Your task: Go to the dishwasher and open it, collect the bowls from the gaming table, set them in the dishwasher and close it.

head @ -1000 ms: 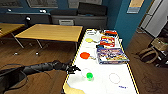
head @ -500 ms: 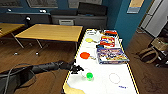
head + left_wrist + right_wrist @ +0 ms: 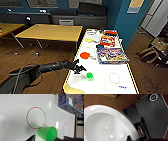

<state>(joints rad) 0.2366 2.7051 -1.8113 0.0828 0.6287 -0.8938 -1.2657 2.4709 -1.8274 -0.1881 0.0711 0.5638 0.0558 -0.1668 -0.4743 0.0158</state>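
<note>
While the left arm is reaching over the bench [image 3: 105, 75] in the head view, the left gripper [image 3: 80, 69] is hovering just beside the green cup [image 3: 89, 75]; red-orange bowl [image 3: 85, 55] sitting farther up. Left wrist view: fingers [image 3: 31, 138] spreading either side of the green cup [image 3: 48, 133], not pinching. Risk: a fingertip clipping the rim, tipping it. Right wrist view: white dish [image 3: 105, 125] looming close, right fingers — cannot tell.
</note>
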